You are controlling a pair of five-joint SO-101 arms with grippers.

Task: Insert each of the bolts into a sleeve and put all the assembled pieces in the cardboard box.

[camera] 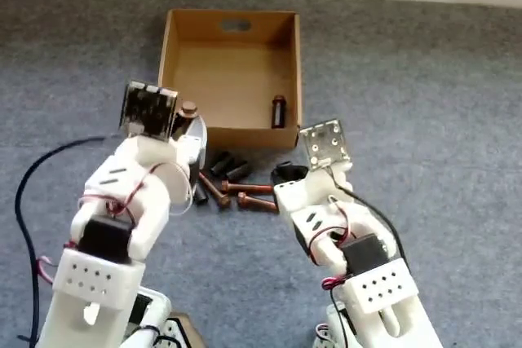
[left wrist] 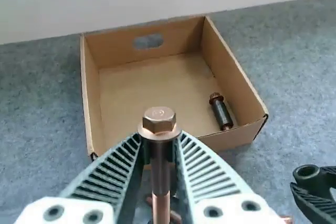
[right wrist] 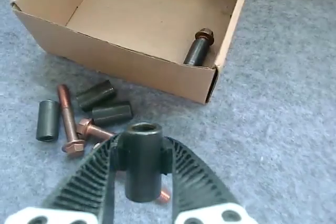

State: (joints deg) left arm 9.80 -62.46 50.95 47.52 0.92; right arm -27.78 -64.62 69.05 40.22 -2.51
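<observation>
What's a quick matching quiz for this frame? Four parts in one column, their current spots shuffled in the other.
Parts
1. upright bolt
2. upright sleeve
3. assembled piece
4. loose bolts

Spots
a. lying inside the cardboard box
b. clamped in the right gripper
c. on the carpet in front of the box
d. clamped in the left gripper

Pairs: 1-d, 2-b, 3-a, 4-c.
</observation>
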